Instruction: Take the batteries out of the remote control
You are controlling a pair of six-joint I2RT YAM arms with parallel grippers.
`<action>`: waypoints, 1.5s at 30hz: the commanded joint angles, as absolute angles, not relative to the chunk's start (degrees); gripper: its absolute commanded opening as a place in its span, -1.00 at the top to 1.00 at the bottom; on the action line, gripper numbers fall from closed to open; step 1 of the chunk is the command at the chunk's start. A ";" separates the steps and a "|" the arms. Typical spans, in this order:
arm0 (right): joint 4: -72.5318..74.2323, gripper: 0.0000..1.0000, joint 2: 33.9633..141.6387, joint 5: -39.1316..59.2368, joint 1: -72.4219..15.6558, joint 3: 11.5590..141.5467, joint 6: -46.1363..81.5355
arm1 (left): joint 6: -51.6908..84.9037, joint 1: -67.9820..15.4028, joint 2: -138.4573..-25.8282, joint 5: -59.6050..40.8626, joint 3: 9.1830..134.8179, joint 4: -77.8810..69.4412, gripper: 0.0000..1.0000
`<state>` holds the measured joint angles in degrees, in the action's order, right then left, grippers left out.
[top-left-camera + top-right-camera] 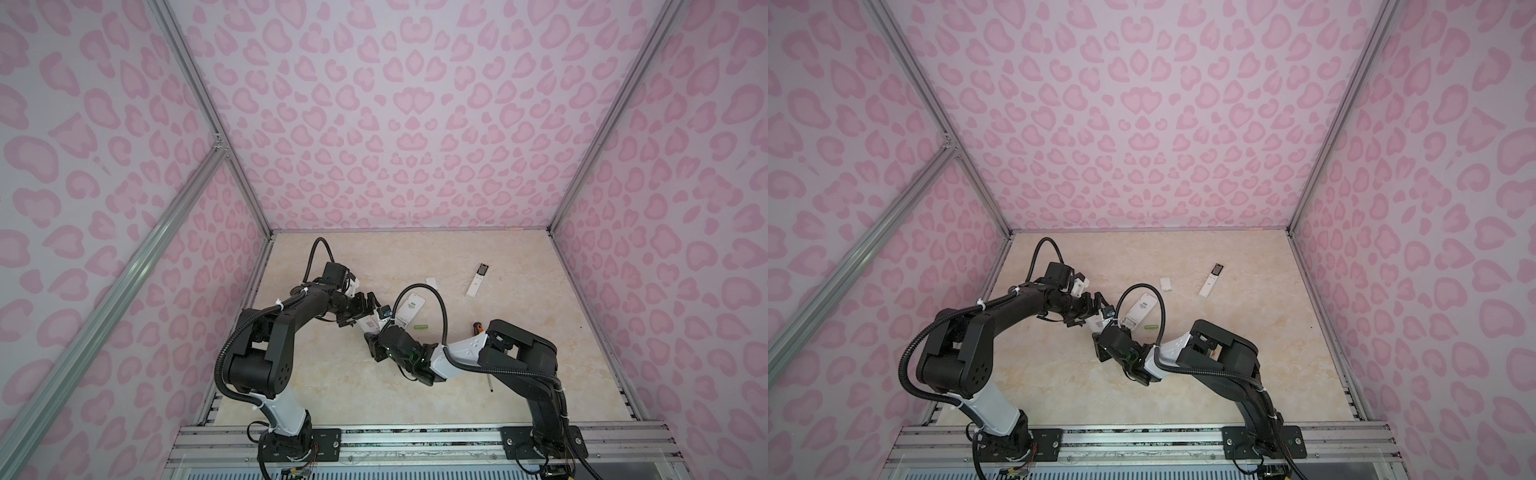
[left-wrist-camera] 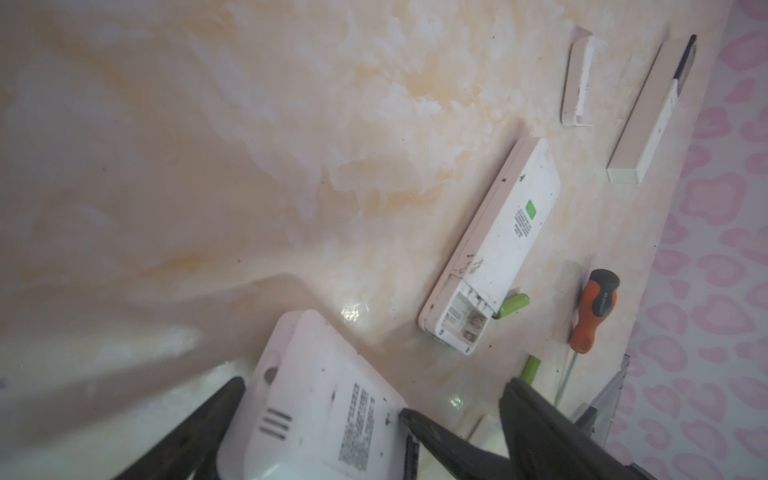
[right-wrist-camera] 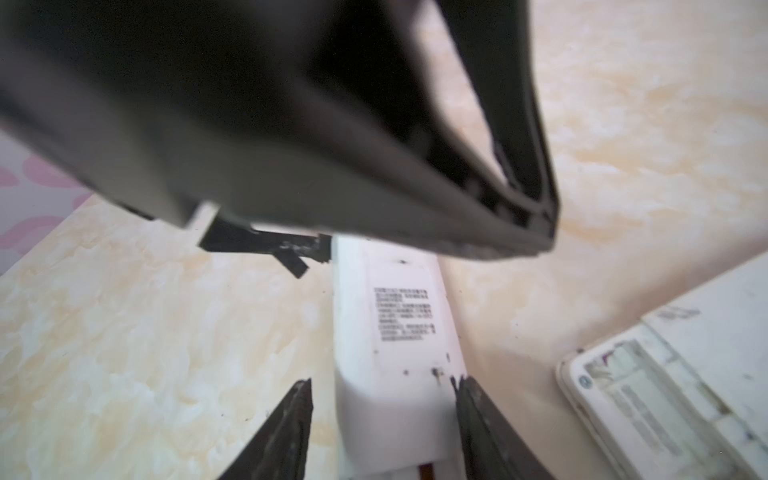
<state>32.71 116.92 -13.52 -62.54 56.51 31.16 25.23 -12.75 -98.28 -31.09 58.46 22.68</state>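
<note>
A marble-patterned table (image 2: 208, 166) is shown, enclosed by pink-spotted walls. At its centre a white remote (image 3: 395, 353) lies with its labelled back upward, flanked by two black robot arms. Its far end is straddled by the left pincer (image 2: 363, 395), which is spread wide. One finger is seen clear of the casing, so no grip is shown. Its near end is bracketed by the right pincer (image 3: 384, 386), set partly open. One pad touches a long edge, while a sliver of table is seen between the other pad and the casing. No batteries are seen in this remote, and whether its cover is on cannot be told.

Just right of it a second remote (image 2: 498, 232) lies with its bay uncovered and seemingly empty. A first green battery (image 2: 513, 305) is seen loose on the table just beside that bay's right edge. A second green battery (image 2: 532, 368) lies slightly nearer. Further right an orange-handled screwdriver (image 2: 594, 307) is laid. A small white cover (image 2: 579, 79) and a slim remote (image 2: 640, 112) are placed towards the far side.

The batteries are judged light, rigid and smooth, apt to roll once freed and to be held by spring contacts while seated. Each is best taken across the middle of its barrel. The remote's shell is judged light, stiff and slippery, best clamped across its long edges.
</note>
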 commanded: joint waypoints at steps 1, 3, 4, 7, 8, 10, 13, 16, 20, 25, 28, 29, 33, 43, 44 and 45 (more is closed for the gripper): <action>30.58 -0.06 118.27 -13.58 -62.32 56.57 33.77 | 25.51 -12.60 -97.99 -36.91 58.97 23.11 -0.96; 29.76 -0.02 118.50 -13.61 -62.31 57.00 34.07 | 25.23 -12.43 -97.49 -36.08 59.08 23.92 -0.95; 29.54 0.02 118.55 -13.84 -62.32 57.11 34.19 | 25.07 -12.32 -97.31 -35.31 59.05 24.46 -0.96; 29.28 0.09 118.47 -14.06 -62.39 57.08 34.44 | 24.75 -11.96 -96.36 -32.39 58.93 26.15 -0.96; 29.03 0.10 118.56 -14.11 -62.32 57.10 34.50 | 24.62 -11.65 -95.97 -31.20 58.74 26.70 -0.96; 28.67 0.12 118.54 -14.23 -62.34 57.13 34.61 | 24.29 -11.44 -95.17 -28.77 58.52 28.24 -0.95; 28.35 0.11 118.39 -14.18 -62.31 57.18 34.60 | 23.78 -10.69 -93.55 -25.43 57.86 30.46 -0.96; 27.39 0.08 117.95 -13.03 -62.49 58.07 33.66 | 23.73 -9.10 -91.05 -23.12 56.34 31.63 -0.96; 21.74 0.02 118.01 -14.85 -63.78 61.82 31.80 | 24.23 -6.24 -87.22 -20.20 54.19 32.03 -0.95; 20.23 -0.01 118.20 -13.94 -64.27 63.46 32.50 | 25.16 -3.96 -81.99 -17.05 51.82 31.28 -0.94; 20.09 -0.06 116.10 -11.75 -63.56 63.10 34.12 | 24.71 -3.77 -79.08 -15.34 51.42 31.55 -0.95; 19.60 -0.08 114.82 -10.96 -63.22 63.11 34.73 | 24.40 -3.73 -78.02 -14.91 51.25 31.41 -0.95; 16.36 -0.10 108.55 -9.51 -61.82 62.78 35.08 | 22.93 -3.83 -74.72 -15.09 50.61 31.27 -0.94; -13.03 -0.12 88.50 -16.92 -49.04 56.04 35.21 | 22.59 -14.84 -69.52 -14.07 49.88 28.18 -0.80; -16.83 -0.13 86.45 -17.32 -46.67 54.85 35.80 | 22.51 -17.26 -69.59 -12.97 50.16 28.00 -0.80; -19.48 -0.13 84.31 -17.62 -44.36 53.22 36.41 | 22.28 -19.69 -69.95 -12.06 50.76 27.80 -0.77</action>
<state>-4.80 87.50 -14.13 -47.66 55.59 34.98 23.27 -15.88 -70.00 -14.94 49.82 29.65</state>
